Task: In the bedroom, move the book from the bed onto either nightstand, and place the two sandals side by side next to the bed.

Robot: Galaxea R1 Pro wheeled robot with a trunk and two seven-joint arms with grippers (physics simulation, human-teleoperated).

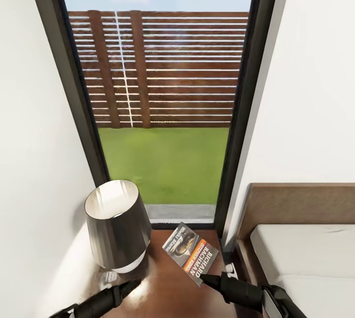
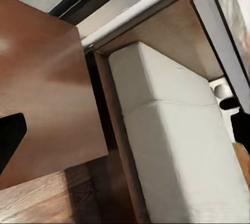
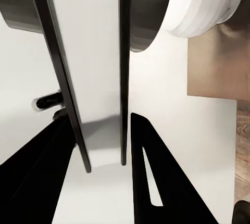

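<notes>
Glossy wood nightstand (image 1: 167, 283), glossy paper book (image 1: 190, 253), matt cloth bed (image 1: 305, 259)

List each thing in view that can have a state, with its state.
book: closed, tilted, held by one edge over the nightstand
right gripper: shut on the book's edge
left gripper: holding nothing, low beside the lamp; open or shut unclear
lamp: upright on the nightstand, seemingly unlit
nightstand: holds the lamp
bed: mattress bare

Book (image 1: 190, 253) cover: "RICHARD BACHMAN"; rest unreadable.
</notes>
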